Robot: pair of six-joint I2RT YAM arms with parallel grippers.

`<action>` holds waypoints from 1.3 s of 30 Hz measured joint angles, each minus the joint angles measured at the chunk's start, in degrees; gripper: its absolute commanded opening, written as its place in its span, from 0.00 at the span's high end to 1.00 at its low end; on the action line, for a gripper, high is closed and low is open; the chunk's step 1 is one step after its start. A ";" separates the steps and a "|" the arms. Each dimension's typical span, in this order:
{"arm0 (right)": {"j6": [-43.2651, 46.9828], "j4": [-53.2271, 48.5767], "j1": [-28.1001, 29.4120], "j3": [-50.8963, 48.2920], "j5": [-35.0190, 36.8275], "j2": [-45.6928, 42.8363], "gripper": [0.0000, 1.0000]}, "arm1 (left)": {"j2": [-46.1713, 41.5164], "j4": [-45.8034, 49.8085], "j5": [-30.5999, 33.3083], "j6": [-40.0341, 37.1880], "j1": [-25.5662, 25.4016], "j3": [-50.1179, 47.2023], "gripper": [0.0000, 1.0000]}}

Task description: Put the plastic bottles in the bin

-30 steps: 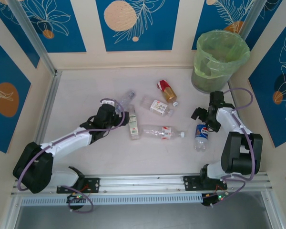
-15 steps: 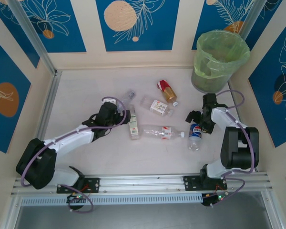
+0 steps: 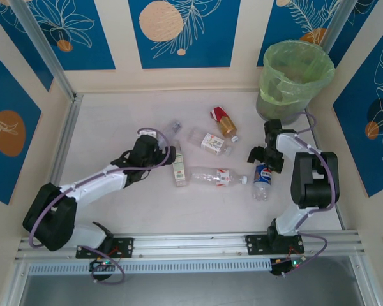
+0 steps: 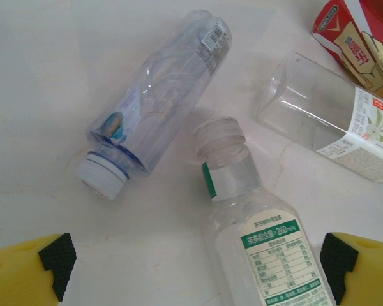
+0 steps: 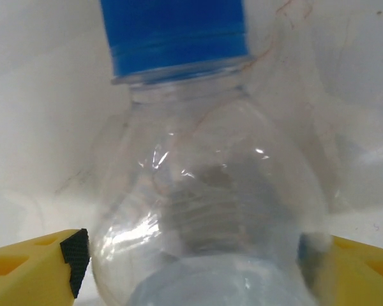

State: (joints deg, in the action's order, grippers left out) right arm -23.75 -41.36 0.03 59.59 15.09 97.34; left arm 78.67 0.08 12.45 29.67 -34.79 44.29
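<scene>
The plastic bottles point(image 3: 217, 176), six in sight, lie mid-table, none visibly in the bin point(image 3: 279, 102) at one o'clock; left gripper point(image 4: 198, 255) gapes over a green-labelled bottle point(image 4: 268, 248), and right gripper point(image 5: 190, 255) stands parted astride the blue-capped bottle point(image 5: 204, 185).

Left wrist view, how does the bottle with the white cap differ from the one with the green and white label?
The white-capped bottle has its cap on; the green-labelled bottle has an open neck. The white-capped bottle is nearly bare; the green-labelled bottle carries a wide printed label. Both are clear and lie on their sides.
</scene>
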 measured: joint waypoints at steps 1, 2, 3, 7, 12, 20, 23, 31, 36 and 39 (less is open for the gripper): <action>0.07 -0.48 0.24 0.46 0.52 0.79 0.13 | 0.20 0.17 -0.26 0.00 0.00 0.33 0.00; 0.24 -1.01 0.46 0.90 1.27 1.64 0.13 | 0.42 0.33 -0.44 0.00 0.00 0.59 0.00; 0.39 -1.60 0.68 1.31 1.77 2.38 0.13 | 0.59 0.37 -0.61 0.00 0.00 0.76 0.00; 0.44 -3.13 1.33 2.38 3.89 4.04 0.17 | 1.33 0.85 -1.20 0.00 0.00 1.20 0.00; 0.63 -3.39 1.84 2.78 6.12 4.09 0.30 | 1.33 1.29 -1.49 -0.02 0.00 1.20 0.00; 1.11 -1.11 1.84 1.49 6.75 1.05 0.42 | 1.33 1.31 -3.02 -0.17 0.00 1.20 0.00; 1.27 0.24 1.84 0.72 6.78 -1.07 0.42 | 1.33 1.31 -3.48 -0.17 0.00 1.22 0.00; 1.29 3.48 1.84 -1.99 6.73 -6.19 0.47 | 1.33 1.29 -3.48 -0.13 0.00 1.31 0.00; 1.31 6.16 1.84 -3.89 6.08 -8.79 0.48 | 1.33 1.29 -3.45 -0.11 0.00 1.31 0.00; 1.33 7.34 1.84 -4.74 5.46 -10.23 0.49 | 1.33 1.25 -3.45 -0.11 0.00 1.31 0.00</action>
State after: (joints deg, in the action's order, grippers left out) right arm -22.41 -34.02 1.87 54.85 20.56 87.11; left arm 80.01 1.32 8.99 29.56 -34.79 45.60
